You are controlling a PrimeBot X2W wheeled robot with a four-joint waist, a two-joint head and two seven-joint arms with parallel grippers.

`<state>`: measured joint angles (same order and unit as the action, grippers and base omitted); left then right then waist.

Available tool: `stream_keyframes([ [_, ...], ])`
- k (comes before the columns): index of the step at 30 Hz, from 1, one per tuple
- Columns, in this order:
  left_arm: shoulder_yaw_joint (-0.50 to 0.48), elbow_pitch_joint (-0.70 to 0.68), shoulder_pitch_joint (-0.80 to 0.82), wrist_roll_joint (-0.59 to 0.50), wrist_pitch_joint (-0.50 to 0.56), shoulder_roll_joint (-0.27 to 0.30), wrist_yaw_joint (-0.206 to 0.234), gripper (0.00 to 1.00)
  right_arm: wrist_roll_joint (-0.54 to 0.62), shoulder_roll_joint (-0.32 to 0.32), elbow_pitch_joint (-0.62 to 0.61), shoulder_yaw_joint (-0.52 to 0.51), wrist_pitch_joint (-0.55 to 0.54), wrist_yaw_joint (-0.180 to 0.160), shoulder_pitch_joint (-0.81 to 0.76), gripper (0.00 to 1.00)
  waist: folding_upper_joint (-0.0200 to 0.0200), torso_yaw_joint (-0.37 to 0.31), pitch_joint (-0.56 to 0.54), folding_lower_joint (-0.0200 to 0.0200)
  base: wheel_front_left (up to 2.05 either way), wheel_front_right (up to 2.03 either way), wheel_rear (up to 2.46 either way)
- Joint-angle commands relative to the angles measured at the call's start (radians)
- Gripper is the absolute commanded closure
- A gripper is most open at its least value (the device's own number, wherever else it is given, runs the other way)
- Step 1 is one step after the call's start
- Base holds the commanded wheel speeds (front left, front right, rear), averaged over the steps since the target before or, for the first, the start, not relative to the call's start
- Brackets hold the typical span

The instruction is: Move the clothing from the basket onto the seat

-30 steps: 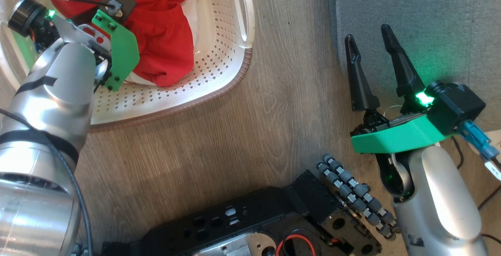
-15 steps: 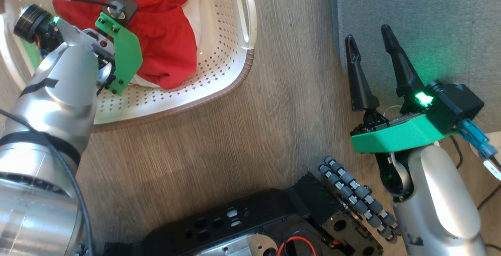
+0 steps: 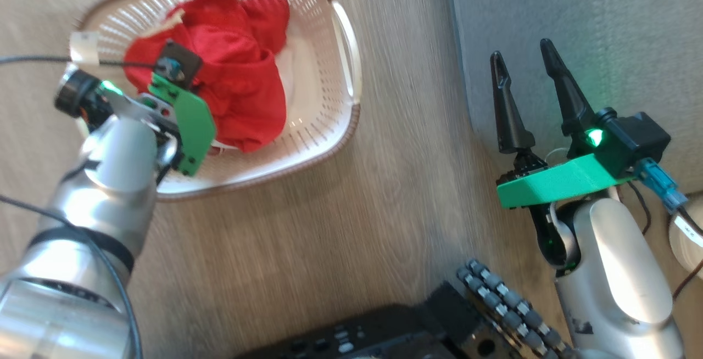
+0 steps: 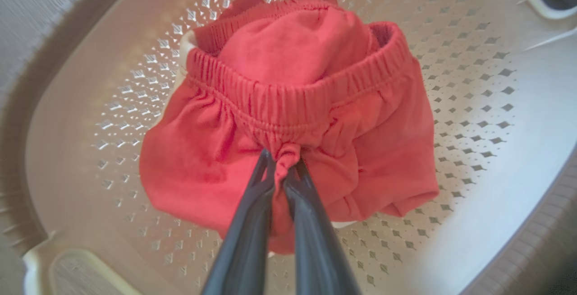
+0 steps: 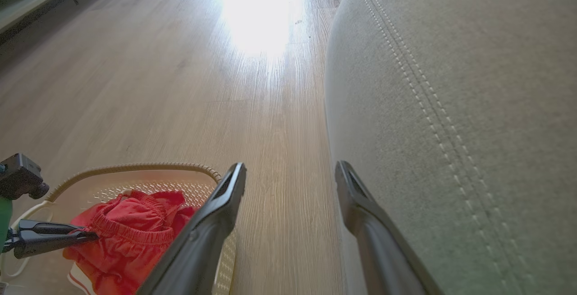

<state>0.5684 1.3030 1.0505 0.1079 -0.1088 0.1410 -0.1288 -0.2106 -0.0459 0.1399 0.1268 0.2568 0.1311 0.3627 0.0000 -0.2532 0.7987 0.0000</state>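
The small cream-white perforated plastic basket with a brown woven-look rim (image 3: 307, 164) sits in the upper left of the head view on a pale wood-grain floor (image 3: 329, 238); the soft red fabric clothing (image 3: 236, 90) is bunched inside it, with a little white showing at its edges; the silver left arm reaches up from the lower left of that frame and its green wrist plate covers part of the red fabric.

In the left wrist view the left gripper (image 4: 283, 162) rises from the bottom centre, its two dark fingers pressed nearly together and pinching a fold just below the gathered elastic waistband of the clothing (image 4: 293, 83); the basket wall (image 4: 473, 105) surrounds the fabric on all sides; whether the clothing is off the basket bottom I cannot tell.

The right gripper (image 3: 520, 49) stands at the right of the head view, fingers spread and holding nothing, tips over the edge of the large grey fabric-upholstered seat (image 3: 576, 18), which takes up the upper right; in the right wrist view the right gripper (image 5: 290, 166) has one finger over the floor (image 5: 180, 83) and the other against the seat (image 5: 451, 105), whose pale double seam runs down the right; the basket (image 5: 135, 167) and clothing (image 5: 130, 236) show at the lower left of that frame.
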Motion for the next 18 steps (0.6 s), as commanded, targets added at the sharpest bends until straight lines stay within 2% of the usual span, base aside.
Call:
stream_keyframes([
  [1, -0.025, -0.012, -0.023, 0.012, -0.027, 0.011, 0.008, 1.0, 0.006, -0.004, -0.015, 0.011, 0.005, 0.0, -0.03, 0.0, 0.0, 0.039, -0.086, 0.0, 0.0, 0.0, 0.0],
  [8, -0.049, -0.013, -0.092, 0.057, -0.116, -0.022, 0.027, 1.0, 0.029, -0.004, 0.037, 0.005, 0.005, 0.0, -0.05, 0.0, 0.0, 0.091, -0.244, 0.0, 0.0, 0.0, 0.0],
  [13, -0.059, -0.026, -0.129, 0.079, -0.143, -0.034, 0.033, 1.0, 0.035, -0.004, 0.062, -0.003, 0.005, 0.0, -0.069, 0.0, 0.0, 0.116, -0.324, 0.0, 0.0, 0.0, 0.0],
  [18, -0.073, -0.111, -0.19, 0.098, -0.152, -0.041, 0.045, 1.0, 0.042, -0.004, 0.091, -0.007, 0.005, 0.0, -0.096, 0.0, 0.0, 0.142, -0.423, 0.0, 0.0, 0.0, 0.0],
])
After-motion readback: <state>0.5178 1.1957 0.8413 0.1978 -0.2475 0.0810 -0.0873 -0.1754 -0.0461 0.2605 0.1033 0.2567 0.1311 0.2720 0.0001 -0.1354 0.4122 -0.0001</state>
